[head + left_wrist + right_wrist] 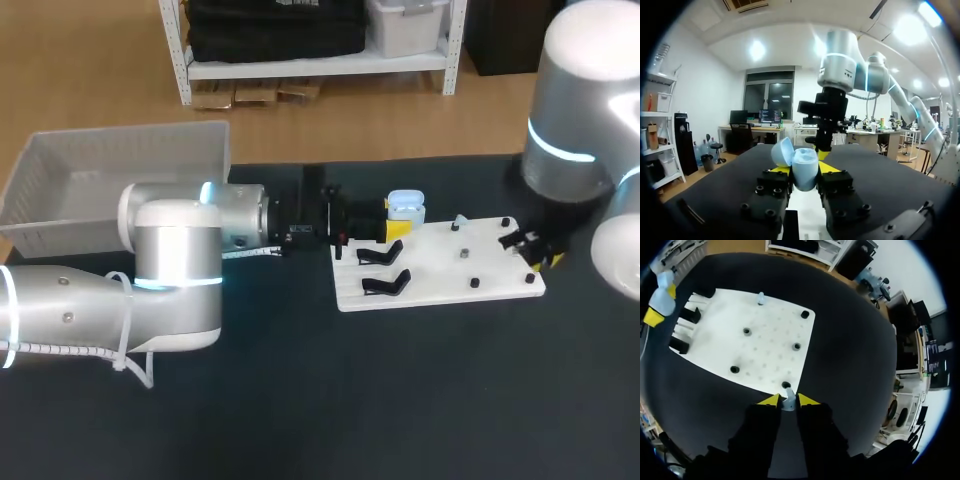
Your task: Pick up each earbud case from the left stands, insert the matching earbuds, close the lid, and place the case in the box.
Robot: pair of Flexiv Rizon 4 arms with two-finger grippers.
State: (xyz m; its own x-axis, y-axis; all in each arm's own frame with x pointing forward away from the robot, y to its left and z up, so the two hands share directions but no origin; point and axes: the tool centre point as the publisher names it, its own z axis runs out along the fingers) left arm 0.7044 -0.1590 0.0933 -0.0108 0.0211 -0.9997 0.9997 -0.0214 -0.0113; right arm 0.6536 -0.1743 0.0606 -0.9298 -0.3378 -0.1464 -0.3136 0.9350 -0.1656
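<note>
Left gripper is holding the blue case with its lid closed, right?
Not quite. The left gripper does hold the blue case, but its lid is open, tipped back, as the left wrist view shows.

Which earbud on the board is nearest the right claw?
The earbud at the board's near right corner, pinched in the right claw; the other earbud stands at the far edge.

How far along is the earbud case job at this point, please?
Done: one case, lid open, is off the stands and held in the left gripper. In hand: the right gripper is shut on an earbud at the board's edge. Left: inserting earbuds, shutting the lid, boxing; no case shows in the box.
</note>
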